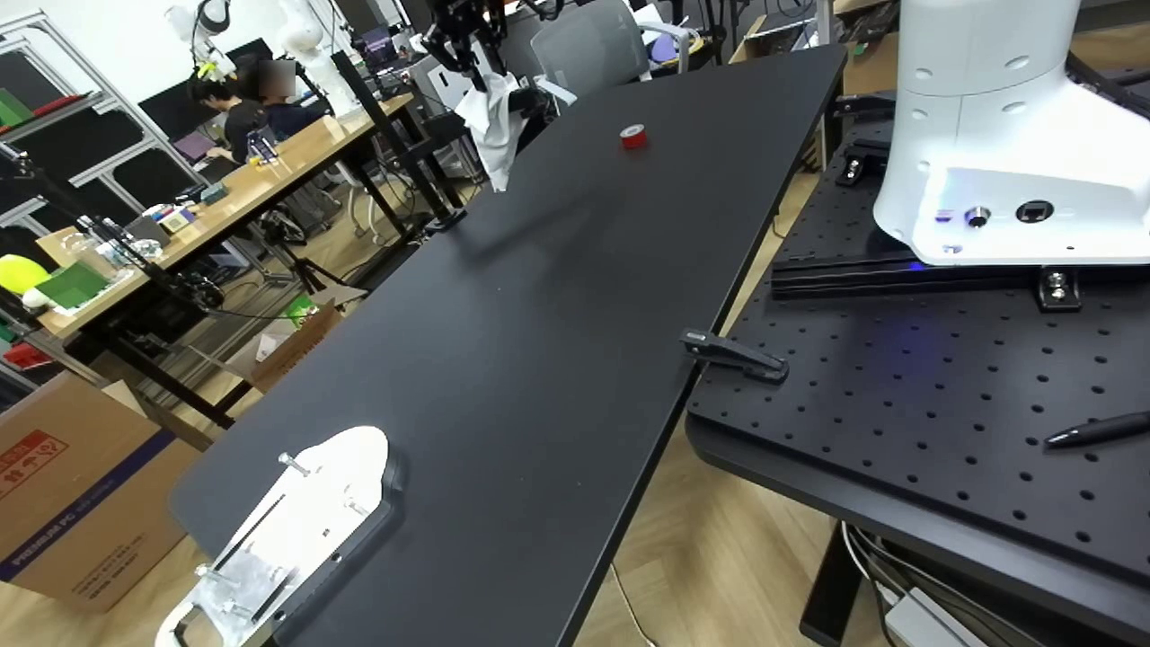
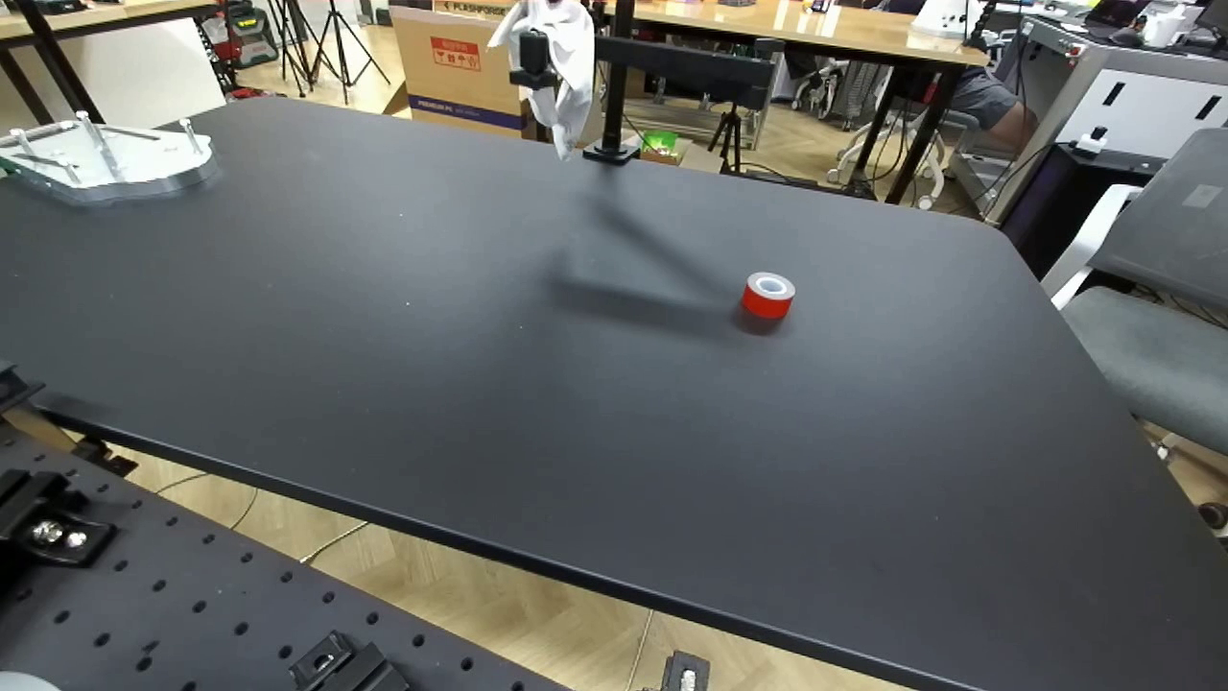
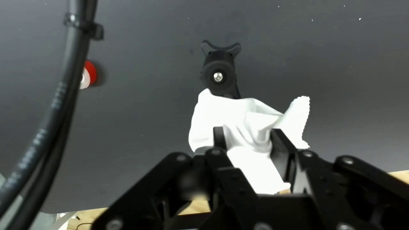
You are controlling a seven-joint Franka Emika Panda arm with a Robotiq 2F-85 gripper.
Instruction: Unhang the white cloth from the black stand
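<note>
The white cloth (image 1: 492, 126) hangs draped over the arm of the black stand (image 1: 390, 130) at the table's far edge. It also shows in an exterior view (image 2: 574, 72) just behind the arm's black end knob, left of the stand's post (image 2: 619, 101). My gripper (image 1: 479, 76) is right above the cloth. In the wrist view my fingers (image 3: 246, 138) stand partly apart on both sides of bunched cloth (image 3: 233, 108). The cloth fills the gap at the fingertips; I cannot tell whether they press on it. The stand's knob (image 3: 219, 68) sticks out past the cloth; the arm beneath is hidden.
A red tape roll (image 2: 767, 299) lies on the black table (image 2: 432, 403). A white board with metal pegs (image 1: 310, 494) stands at the table's far end from the cloth. A grey chair (image 2: 1170, 240) stands beside the table. A black cable (image 3: 68, 80) crosses the wrist view.
</note>
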